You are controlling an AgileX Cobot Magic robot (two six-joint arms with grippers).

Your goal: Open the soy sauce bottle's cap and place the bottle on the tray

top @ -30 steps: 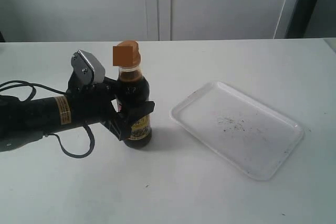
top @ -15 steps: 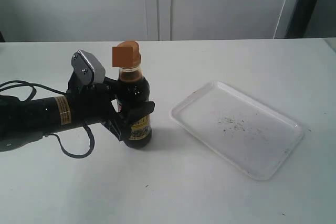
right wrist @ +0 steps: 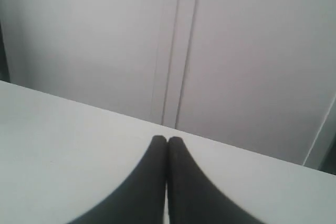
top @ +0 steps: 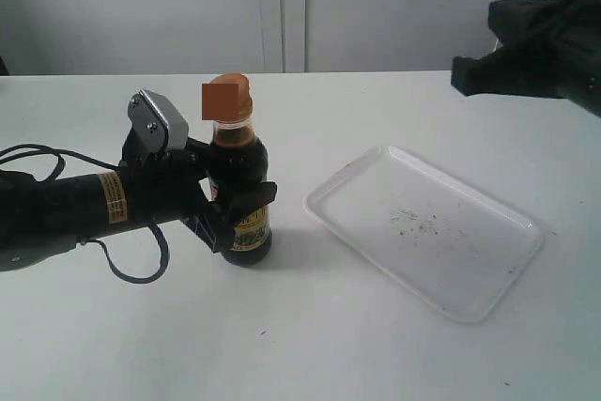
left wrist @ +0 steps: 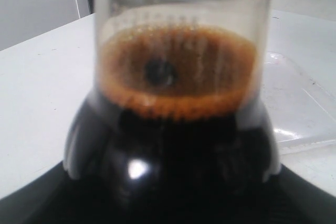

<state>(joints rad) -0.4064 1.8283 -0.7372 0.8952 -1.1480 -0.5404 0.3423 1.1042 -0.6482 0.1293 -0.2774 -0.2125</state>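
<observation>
Small clear soy sauce bottle (top: 235, 146) is gripped by left claw (top: 239, 206); bare table (top: 289, 237) is left between claw and flat white plastic tray (top: 320, 196). Right claw (right wrist: 167, 142), pinched closed, is newly seen.

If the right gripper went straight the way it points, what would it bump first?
Nothing nearby, probably: the shut right gripper points over the table toward the white cabinet doors; depth is unclear.

Left end effector (top: 242, 202) is black, label (top: 115, 196) seemingly yellow.
</observation>
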